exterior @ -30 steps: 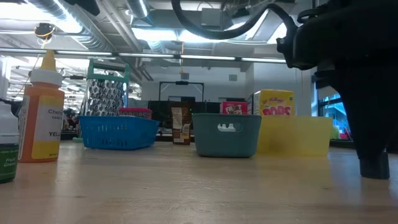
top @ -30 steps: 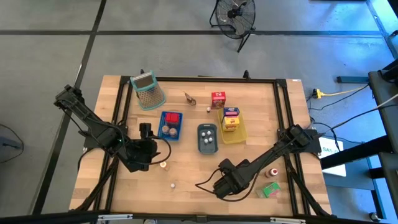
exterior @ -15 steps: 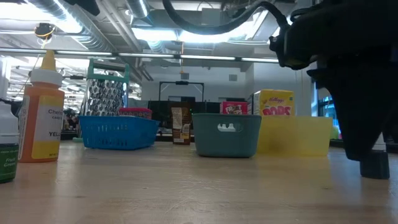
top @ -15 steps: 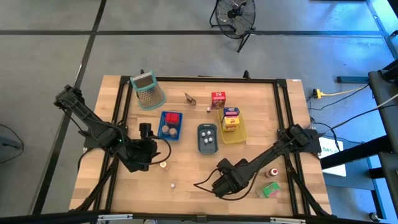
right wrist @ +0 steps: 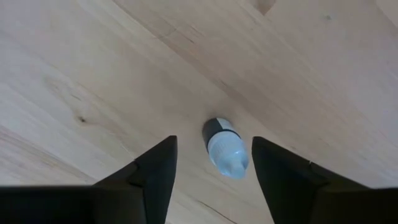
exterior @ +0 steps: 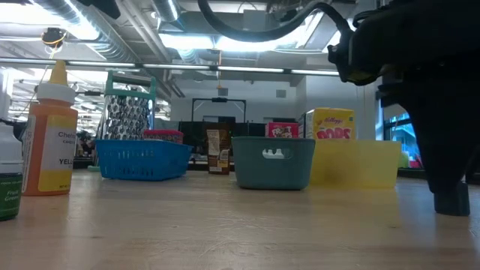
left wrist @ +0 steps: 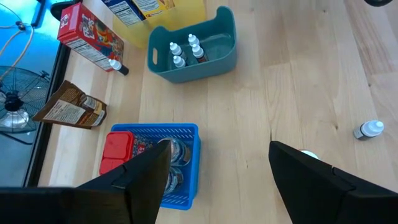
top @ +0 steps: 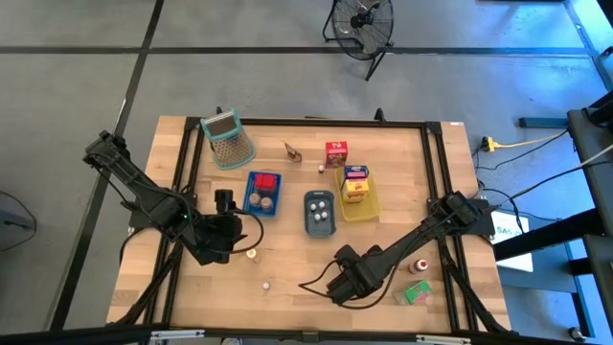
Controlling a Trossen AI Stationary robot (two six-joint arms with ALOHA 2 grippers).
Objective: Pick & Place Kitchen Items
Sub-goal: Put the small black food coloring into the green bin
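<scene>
In the right wrist view my right gripper is open and points down at the table. A tiny white bottle with a dark end stands upright between the fingers, touching neither. In the high view the right gripper is near the table's near edge and hides this bottle. My left gripper is open and holds nothing, waiting left of centre near a brown round piece. A white piece lies nearer the near edge. The red-capped bottle and the green carton stand right of the right gripper.
The blue tray, grey-blue tray and yellow tray sit mid-table. The grater, a brown packet and the red carton stand toward the far edge. An orange squeeze bottle shows at the low view's left.
My right gripper has shifted a little toward the table's left, staying low over the table near its near edge. It tipped briefly and came back upright. Nothing on the table has moved.
</scene>
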